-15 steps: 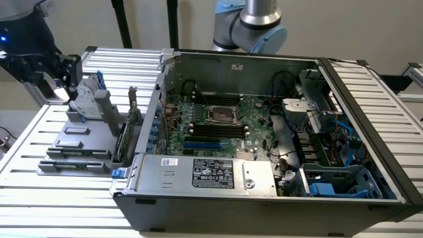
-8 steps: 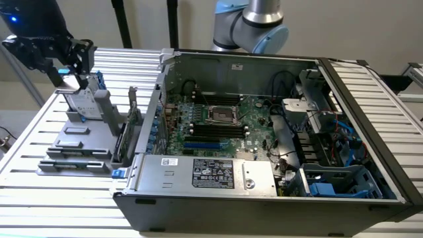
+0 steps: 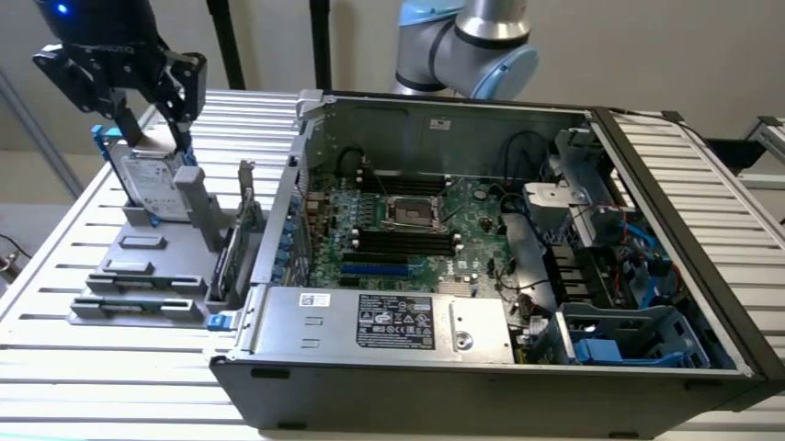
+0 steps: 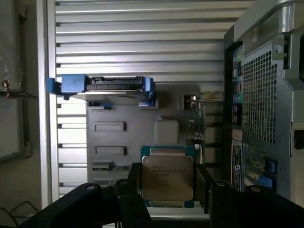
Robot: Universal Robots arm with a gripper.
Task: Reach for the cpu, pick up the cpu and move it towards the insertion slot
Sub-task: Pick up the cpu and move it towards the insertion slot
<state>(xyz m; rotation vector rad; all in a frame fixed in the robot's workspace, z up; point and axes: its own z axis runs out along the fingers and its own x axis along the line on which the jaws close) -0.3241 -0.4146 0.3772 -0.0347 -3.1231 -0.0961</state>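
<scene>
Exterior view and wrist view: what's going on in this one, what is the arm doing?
The arm's gripper hangs above the grey parts holder beside the open computer case. In the wrist view the cpu sits between the gripper's fingers, over the holder and near the upright hard drive. The insertion slot on the motherboard holds no chip.

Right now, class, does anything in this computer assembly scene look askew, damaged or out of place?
Nothing stands out. The small square silvery cpu sits straight between the black gripper fingers, the silver blue-railed hard drive stands upright in its grey holder, and the metal-framed insertion slot looks intact.
</scene>
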